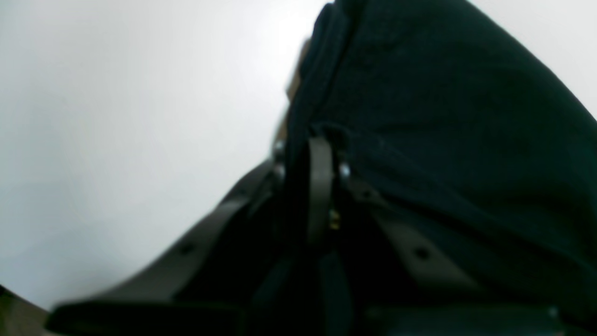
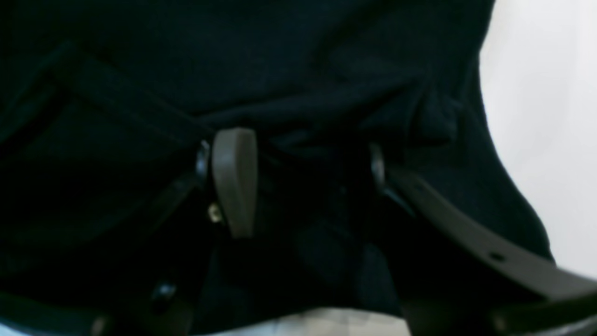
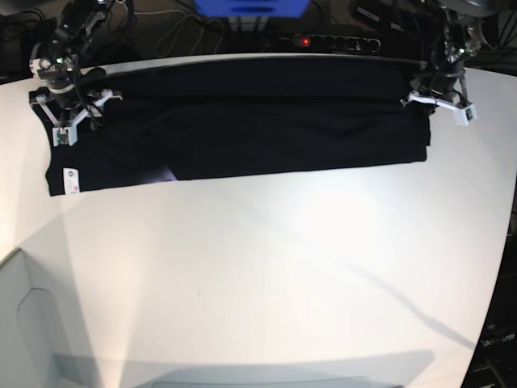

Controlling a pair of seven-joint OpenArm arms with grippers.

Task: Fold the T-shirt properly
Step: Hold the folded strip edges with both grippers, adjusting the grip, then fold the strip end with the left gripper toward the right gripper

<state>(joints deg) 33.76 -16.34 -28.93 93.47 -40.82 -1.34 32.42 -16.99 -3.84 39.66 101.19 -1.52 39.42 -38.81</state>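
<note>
Left wrist view: left gripper [image 1: 322, 154] has its jaws pinched together on a fold of the black T-shirt [image 1: 443, 116], right at the cloth's edge where it meets the white table [image 1: 116, 116]. Grip looks thin, so lift slowly and check the hem does not slip out.

Right wrist view: right gripper [image 2: 298, 163] stands with jaws spread, 1 grey finger [image 2: 233, 177] clear, the other dark against the fabric. Bunched T-shirt [image 2: 280, 70] lies between and around them. Whether it actually grips the cloth I cannot tell; jaws are not clamped together. It can stay in place while the other end is carried over.

Base view: T-shirt [image 3: 242, 125] lies along the far side of the table [image 3: 283, 267] as a long dark band, already folded lengthwise, small white label [image 3: 71, 179] at its near corner on the view's left. Right gripper [image 3: 69, 113] sits on that end, left gripper [image 3: 436, 93] on the other end. Judgement: next fold needs only the left gripper's end lifted, carried over toward the other end, then laid down with edges aligned. The power strip [image 3: 339, 40] and cables behind the table are close, so carry the right-hand end along the band toward the view's left.
</note>
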